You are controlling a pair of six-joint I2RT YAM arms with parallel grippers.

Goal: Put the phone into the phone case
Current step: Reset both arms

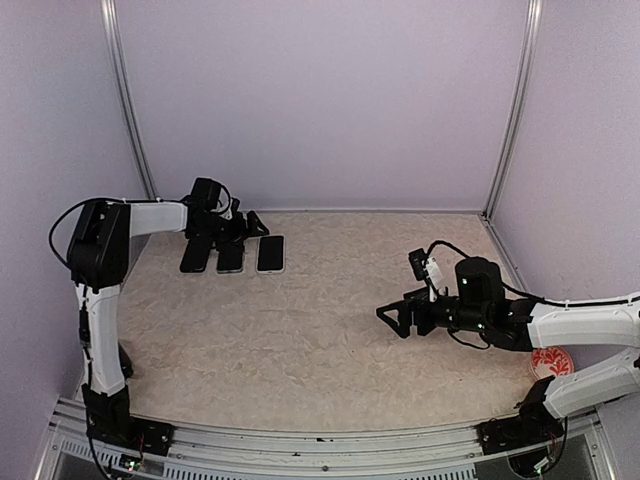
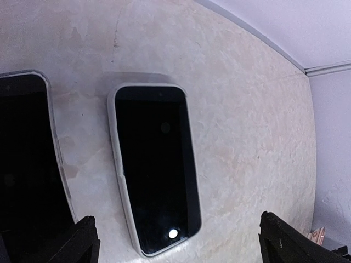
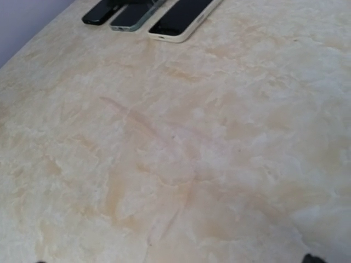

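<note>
No brand or writing can be read anywhere. The nearest thing to a label is a red and white round disc [image 1: 552, 362] at the right edge of the counter [image 1: 330, 340], its pattern too small to make out. A small bright spot shows near one end of the phone [image 2: 156, 170] screen.

The counter is beige with a marbled, cloudy grain. Pale lilac walls [image 1: 320, 100] close it in on three sides, with metal posts [image 1: 512, 105] in the far corners.

The phone case [image 1: 270, 253] lies flat near the far left corner of the counter, the rightmost in a row of three. The black phone sits inside it, screen up, with the pale rim showing all round. Its long axis runs roughly from the near edge to the far edge. Two other phones [image 1: 213, 256] lie just beside it on the left, parallel to it.

The left hand [image 1: 240, 228] hangs over this row with its fingers [image 2: 82, 241] spread wide, gripping nothing. The right hand [image 1: 392, 318] is well apart, above the right middle of the counter, also spread wide with nothing in it.
</note>
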